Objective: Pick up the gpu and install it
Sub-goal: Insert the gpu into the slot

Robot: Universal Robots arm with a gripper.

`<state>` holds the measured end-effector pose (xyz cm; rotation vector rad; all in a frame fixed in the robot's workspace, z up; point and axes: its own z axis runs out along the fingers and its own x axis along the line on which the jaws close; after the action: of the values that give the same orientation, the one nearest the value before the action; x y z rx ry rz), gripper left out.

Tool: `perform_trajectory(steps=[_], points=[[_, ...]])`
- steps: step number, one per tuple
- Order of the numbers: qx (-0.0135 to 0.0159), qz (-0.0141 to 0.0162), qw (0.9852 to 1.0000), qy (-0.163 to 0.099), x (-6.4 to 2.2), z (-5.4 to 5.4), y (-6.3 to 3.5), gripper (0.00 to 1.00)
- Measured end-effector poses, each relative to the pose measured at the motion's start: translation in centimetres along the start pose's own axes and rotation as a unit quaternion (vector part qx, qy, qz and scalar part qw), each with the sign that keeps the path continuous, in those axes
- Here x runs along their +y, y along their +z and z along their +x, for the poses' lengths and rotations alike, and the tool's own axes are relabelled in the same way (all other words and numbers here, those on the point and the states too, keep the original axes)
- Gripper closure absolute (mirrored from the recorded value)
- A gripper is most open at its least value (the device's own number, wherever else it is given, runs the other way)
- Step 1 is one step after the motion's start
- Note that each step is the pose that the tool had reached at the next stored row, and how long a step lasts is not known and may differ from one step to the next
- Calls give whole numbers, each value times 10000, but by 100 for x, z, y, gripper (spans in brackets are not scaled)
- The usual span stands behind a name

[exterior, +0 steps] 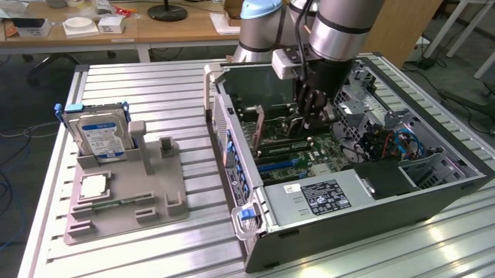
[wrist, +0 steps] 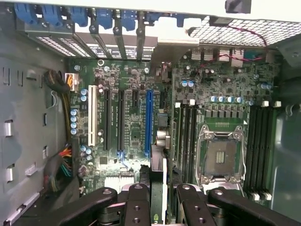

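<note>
I am clamping my gripper (wrist: 161,200) on the gpu (wrist: 158,165), holding it edge-down above the motherboard (wrist: 136,117) inside the computer case (exterior: 348,217), so its edge is facing the slots.

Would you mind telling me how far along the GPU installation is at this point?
Pick-up looks done: the fingers are closed on the gpu, held edge-on inside the open computer case, and the holder tray outside keeps only the hard drive and small parts. In hand: the card hangs over the motherboard beside the blue slot. Left: seating it; it does not look pressed home yet.
</note>
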<state>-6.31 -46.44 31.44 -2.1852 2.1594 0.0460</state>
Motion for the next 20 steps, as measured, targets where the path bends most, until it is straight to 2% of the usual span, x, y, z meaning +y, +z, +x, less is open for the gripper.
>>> perform_trajectory(steps=[6, 9, 10, 15, 16, 20], points=[[0, -12, 10000, -3, 90, 17, 95, 73], [1, -21, 10000, -3, 106, 26, 149, 73], [2, -28, 10000, -3, 107, 30, 165, 73], [5, -117, 9999, 4, 110, 37, 231, 73], [8, -126, 9999, 5, 111, 38, 237, 73], [9, -128, 9999, 4, 110, 44, 263, 73]])
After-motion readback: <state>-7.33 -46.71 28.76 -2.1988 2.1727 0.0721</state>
